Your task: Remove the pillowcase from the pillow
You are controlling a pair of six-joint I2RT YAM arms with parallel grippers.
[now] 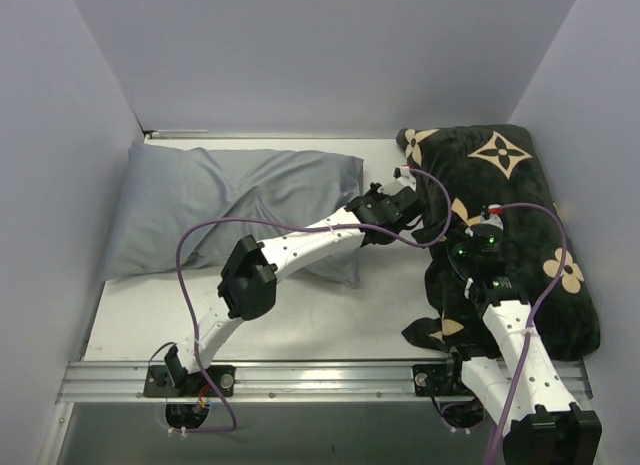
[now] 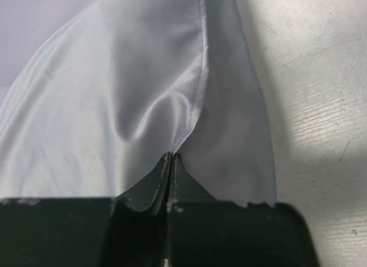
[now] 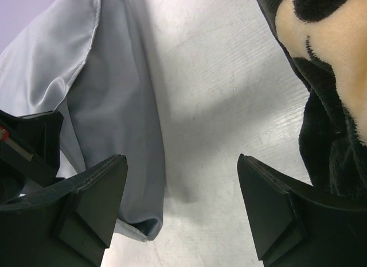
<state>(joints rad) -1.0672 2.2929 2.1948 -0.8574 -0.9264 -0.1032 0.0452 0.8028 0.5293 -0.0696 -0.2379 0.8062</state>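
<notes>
The blue-grey pillowcase [image 1: 230, 200] lies across the back left of the table, bulging over the pillow, which is hidden inside it. My left gripper [image 1: 375, 220] is at the pillowcase's right end. In the left wrist view it [image 2: 171, 155] is shut on a pinch of the cloth [image 2: 114, 106] beside a stitched hem. My right gripper [image 1: 455, 230] hovers just right of it, open and empty. In the right wrist view its jaws [image 3: 180, 158] stand wide apart over bare table, with the pillowcase [image 3: 109, 106] to the left.
A black cushion with tan flower motifs [image 1: 510, 215] fills the right side, close against my right gripper, and shows in the right wrist view [image 3: 327, 77]. Walls enclose the table [image 1: 330, 320] on the left, back and right. A metal rail [image 1: 320, 375] runs along the near edge.
</notes>
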